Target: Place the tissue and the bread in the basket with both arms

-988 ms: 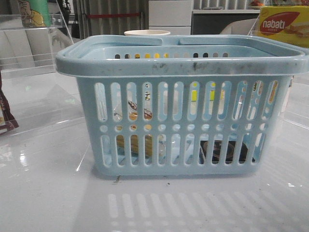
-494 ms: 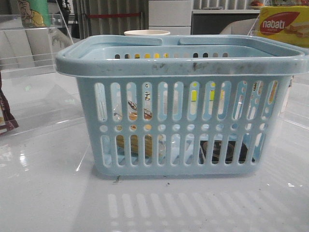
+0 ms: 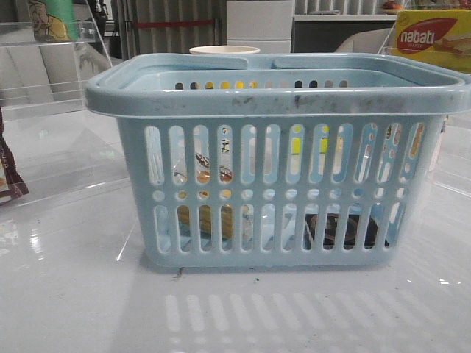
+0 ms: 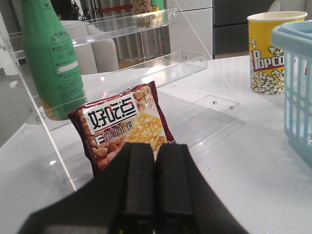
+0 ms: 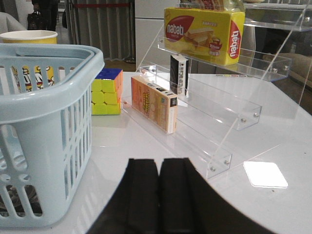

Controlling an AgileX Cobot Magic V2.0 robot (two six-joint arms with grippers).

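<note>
The basket (image 3: 276, 158) is shown at centre on the white table (image 3: 73, 309), its slotted wall facing the front camera. Through the lower slots, a golden-brown wrapped item taken to be the bread (image 3: 210, 220) is seen at about 7 o'clock of the basket's centre, and a dark low pack taken to be the tissue (image 3: 342, 229) at about 5 o'clock; both appear to lie on the basket floor.

The left gripper (image 4: 153, 183) is shown with its jaws pressed together and nothing held, facing a dark red snack packet (image 4: 122, 126) propped before a green bottle (image 4: 51, 58). The right gripper (image 5: 160, 192) is likewise closed and empty, beside the basket wall (image 5: 44, 131), with a Rubik's cube (image 5: 107, 92) and an orange carton (image 5: 153, 102) beyond.

Placement is judged complete. What remains is best done by keeping both arms clear of the rim and the acrylic shelves (image 5: 219, 112).
</note>
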